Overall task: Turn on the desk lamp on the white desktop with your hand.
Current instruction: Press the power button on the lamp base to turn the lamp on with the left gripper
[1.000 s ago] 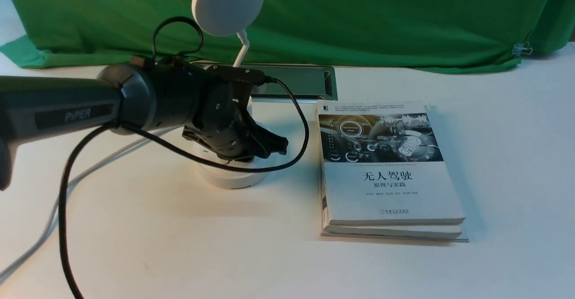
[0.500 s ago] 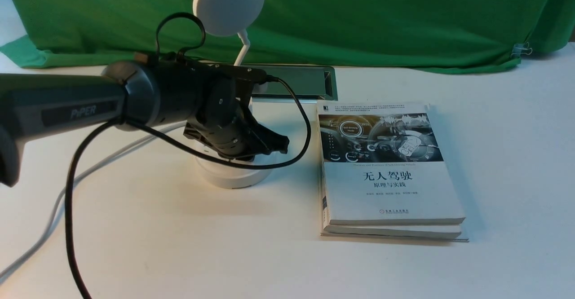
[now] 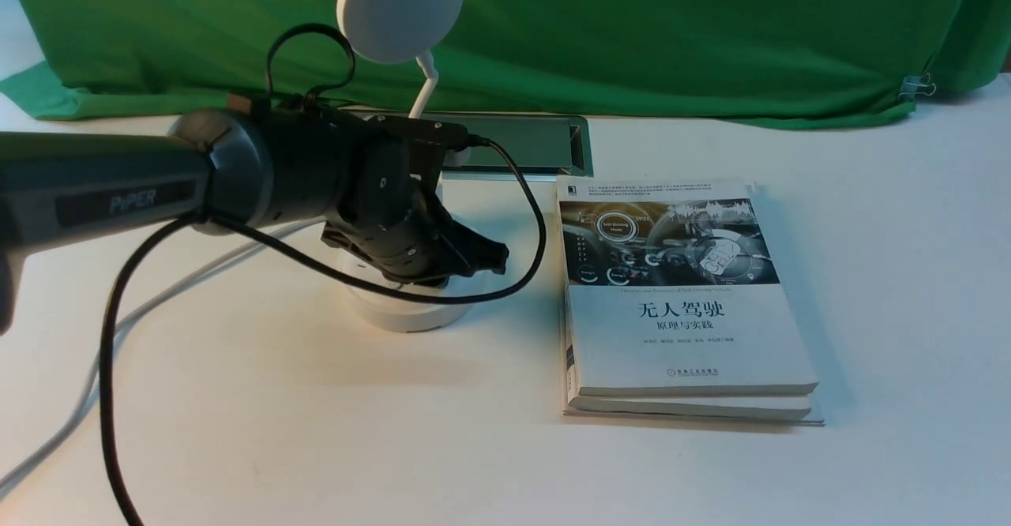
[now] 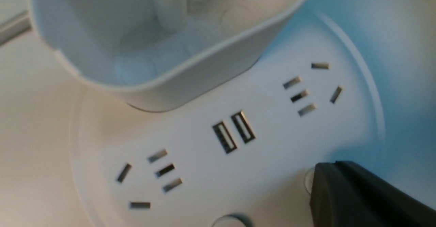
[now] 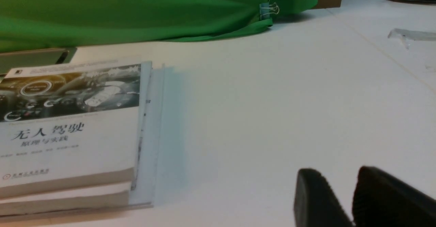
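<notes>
Nearest to me, in my right wrist view, the right fingers [image 5: 340,170] are slightly open, a narrow gap between their tips, over the white tabletop [image 5: 272,118]. On the left, a black cable [image 3: 108,400] hangs in front of my left arm [image 3: 308,167] and loops past its wrist. A grey cord [image 3: 170,289] runs across the tabletop behind that cable.

My left fingers [image 4: 335,165] are closed together, tips down at the desk lamp's round base [image 4: 190,131]. They partly cover one round button [image 4: 308,181]; I can't tell whether they are touching it. The other button [image 4: 229,222] shows beside them, with sockets and two USB ports [image 4: 234,132] farther in, then the cup holder [image 4: 204,66].

The desk lamp [image 3: 400,9] stands upright left of a stack of books [image 3: 687,297], well apart from it. Behind them lie the cable slot [image 3: 513,144] and then the green cloth [image 3: 671,36], with a binder clip [image 3: 916,88] at its right end.
</notes>
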Controlling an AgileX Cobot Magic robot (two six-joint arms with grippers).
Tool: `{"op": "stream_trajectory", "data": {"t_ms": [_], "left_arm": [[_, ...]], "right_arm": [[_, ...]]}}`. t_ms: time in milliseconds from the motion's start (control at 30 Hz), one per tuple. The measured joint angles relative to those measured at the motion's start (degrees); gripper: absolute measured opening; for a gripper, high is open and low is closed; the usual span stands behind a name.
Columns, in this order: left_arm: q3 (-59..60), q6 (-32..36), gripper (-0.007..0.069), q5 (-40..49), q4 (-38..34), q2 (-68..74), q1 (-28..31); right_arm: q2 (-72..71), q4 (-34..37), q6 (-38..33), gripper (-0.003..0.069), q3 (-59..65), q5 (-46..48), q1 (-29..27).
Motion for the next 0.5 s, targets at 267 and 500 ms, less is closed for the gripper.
{"op": "stream_trajectory", "data": {"t_ms": [267,500], "left_arm": [[0.0,-1.37,0.0,-0.35,4.1,0.0,0.0],[0.0,-1.53,0.0,-1.62,2.87,0.17,0.0]], "right_arm": [[0.0,0.0,0.0,0.0238,0.0,0.0,0.0],[0.0,0.0,0.0,0.0238,0.0,0.0,0.0]]}}
